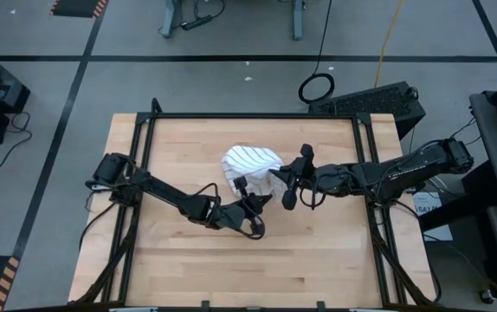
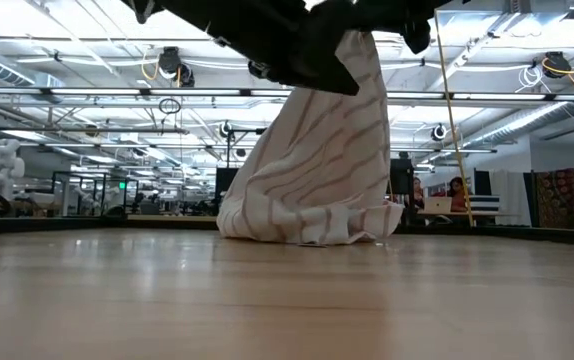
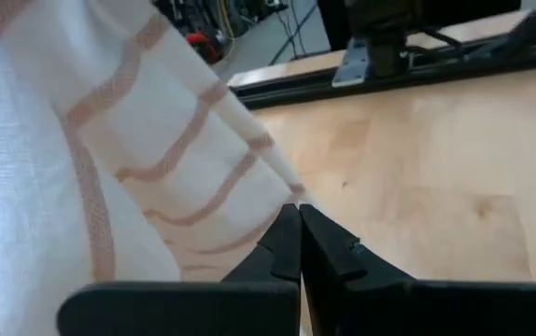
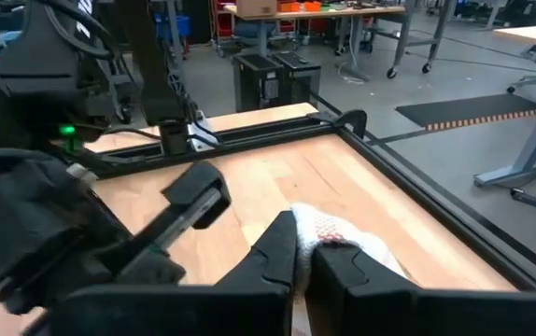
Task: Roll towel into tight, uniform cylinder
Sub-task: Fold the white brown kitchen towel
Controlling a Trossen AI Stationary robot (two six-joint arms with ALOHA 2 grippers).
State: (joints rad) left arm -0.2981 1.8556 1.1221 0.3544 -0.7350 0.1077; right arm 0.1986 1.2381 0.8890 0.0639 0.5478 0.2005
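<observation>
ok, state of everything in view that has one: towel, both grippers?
towel: unrolled, bunched, lifted by one corner, lower part resting on the table
left gripper: shut, empty
right gripper: shut on a towel corner

hanging towel (image 1: 250, 163) blocks centre, table (image 1: 318, 251) foreground free

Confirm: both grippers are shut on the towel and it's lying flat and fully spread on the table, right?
Not flat. The low view shows the towel lifted into a hanging drape, only its lower end bunched on the table. The left gripper and right gripper are both shut, but only the right one is on the cloth.
</observation>
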